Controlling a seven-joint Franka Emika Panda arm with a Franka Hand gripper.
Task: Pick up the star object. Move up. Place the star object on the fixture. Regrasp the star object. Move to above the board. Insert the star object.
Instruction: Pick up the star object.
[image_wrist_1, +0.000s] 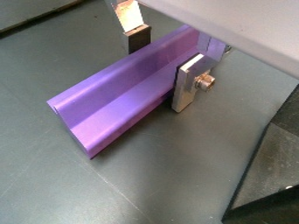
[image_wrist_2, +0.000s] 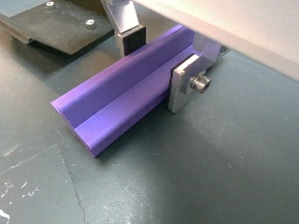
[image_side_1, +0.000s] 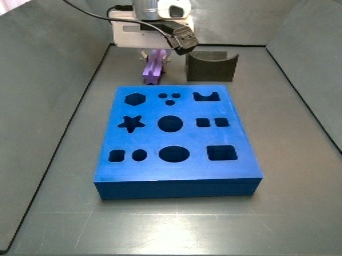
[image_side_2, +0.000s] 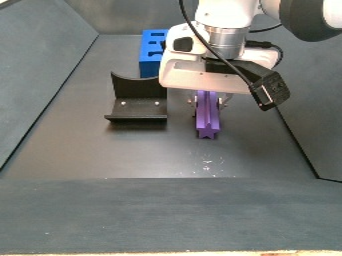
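Note:
The star object (image_wrist_1: 117, 105) is a long purple prism lying flat on the dark floor, and both wrist views show it (image_wrist_2: 117, 105). My gripper (image_wrist_1: 163, 59) is down over its middle, closed on it, with one finger (image_wrist_1: 138, 35) on each side. The near finger (image_wrist_2: 187, 83) sits against the prism's side, and the other sits against the opposite side. In a side view the gripper (image_side_1: 156, 62) hangs between the fixture (image_side_1: 211, 67) and the cell's left wall, just beyond the blue board (image_side_1: 174, 170). The board's star hole (image_side_1: 131, 124) is uncovered.
The fixture (image_side_2: 134, 100) stands left of the star object (image_side_2: 207, 118), with its base plate (image_wrist_2: 70, 31) close to the far finger. The blue board (image_side_2: 154, 45) lies behind the gripper (image_side_2: 209, 100). Dark walls enclose the floor on all sides.

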